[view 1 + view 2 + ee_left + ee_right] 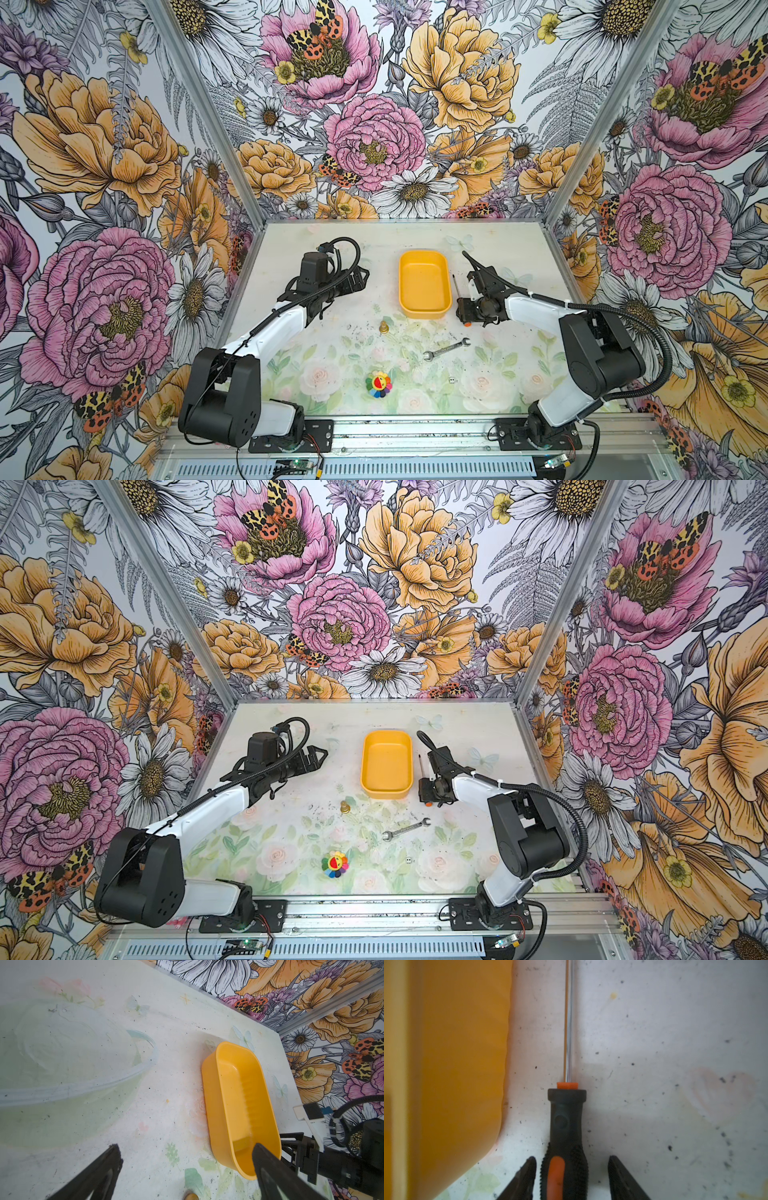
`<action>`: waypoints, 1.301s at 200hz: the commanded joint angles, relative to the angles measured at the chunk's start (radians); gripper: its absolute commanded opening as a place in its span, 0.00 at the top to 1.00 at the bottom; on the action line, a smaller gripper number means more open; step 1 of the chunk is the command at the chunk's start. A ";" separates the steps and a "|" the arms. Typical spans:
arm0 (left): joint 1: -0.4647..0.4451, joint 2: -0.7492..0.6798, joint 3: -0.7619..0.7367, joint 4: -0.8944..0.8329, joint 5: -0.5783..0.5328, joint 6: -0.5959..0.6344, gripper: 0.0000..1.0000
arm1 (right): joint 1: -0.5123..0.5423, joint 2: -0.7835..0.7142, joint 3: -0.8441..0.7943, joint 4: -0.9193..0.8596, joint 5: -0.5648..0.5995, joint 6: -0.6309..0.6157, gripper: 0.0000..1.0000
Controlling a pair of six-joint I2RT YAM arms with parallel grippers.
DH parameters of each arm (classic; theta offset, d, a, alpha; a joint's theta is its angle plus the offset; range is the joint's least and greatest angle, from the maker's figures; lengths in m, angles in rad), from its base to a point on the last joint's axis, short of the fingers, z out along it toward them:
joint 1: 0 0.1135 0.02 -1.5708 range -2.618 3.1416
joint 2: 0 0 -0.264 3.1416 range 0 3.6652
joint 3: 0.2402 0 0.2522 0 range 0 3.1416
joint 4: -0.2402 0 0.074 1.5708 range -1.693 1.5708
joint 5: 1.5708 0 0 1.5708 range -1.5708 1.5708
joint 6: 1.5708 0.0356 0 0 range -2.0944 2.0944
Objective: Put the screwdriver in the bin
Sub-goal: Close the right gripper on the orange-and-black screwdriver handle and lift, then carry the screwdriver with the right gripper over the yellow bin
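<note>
The screwdriver (566, 1126) lies flat on the table just right of the yellow bin (424, 284), its thin shaft (456, 286) pointing toward the back wall and its orange end (467, 323) toward the front. My right gripper (572, 1158) is low over the black-and-orange handle. It is open, with a finger on either side and a gap showing at both. In both top views that gripper (426, 789) hides most of the handle. The bin (386, 762) is empty. My left gripper (361, 276) hangs open left of the bin (239, 1095), holding nothing.
A silver wrench (446, 349) lies in front of the bin. A small brass piece (384, 327) stands left of it, and a rainbow flower toy (378, 384) sits near the front edge. Floral walls close in the table on three sides.
</note>
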 commanded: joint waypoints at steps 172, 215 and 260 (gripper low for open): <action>-0.023 -0.001 0.038 0.002 0.054 -0.011 0.01 | -0.071 -0.088 0.050 -0.066 -0.115 0.058 0.98; -0.024 0.002 0.035 0.003 0.051 -0.007 0.01 | -0.133 -0.193 0.111 -0.127 -0.162 0.114 1.00; -0.032 0.019 0.029 0.028 0.044 -0.020 0.01 | -0.075 -0.213 0.317 -0.121 -0.024 0.247 1.00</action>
